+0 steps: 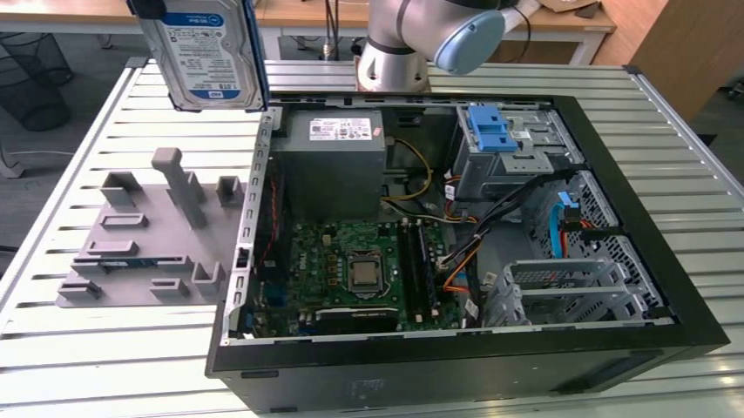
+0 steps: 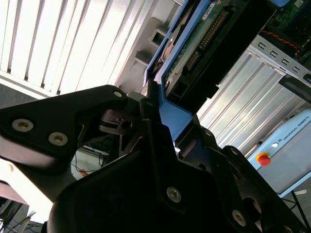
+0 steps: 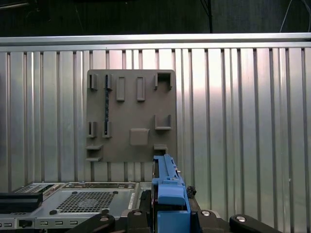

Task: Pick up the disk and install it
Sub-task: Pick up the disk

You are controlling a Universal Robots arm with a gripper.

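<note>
Jaws are pinching the disk's blue frame [image 3: 170, 187], closed on its thin edge, seen in both wrist views. The disk [image 1: 209, 52] is hanging in the air, clear of the counter [image 1: 117, 366]. It is just outside the case [image 1: 651, 348], off the wall on the exterior view's left, near the power supply [image 1: 337, 161] corner.

Risks, as a judgement:
- The grip is sitting on plastic at one end only, so the disk is likely to pivot or slip if it bumps anything.
- The free lower end could clip the case wall going in.
- Cables [image 1: 511, 222] are lying across the inside of the case beside the empty cage [image 1: 581, 287], so a snag or a skewed entry could jam it.

The long axis is running up-down, slightly tilted, pointing away from the jaws toward the counter. The label face is facing the exterior camera and the circuit-board face is showing in the second wrist view. A grey fixture [image 1: 139, 235] is lying on the counter beside the case, below the disk.
</note>
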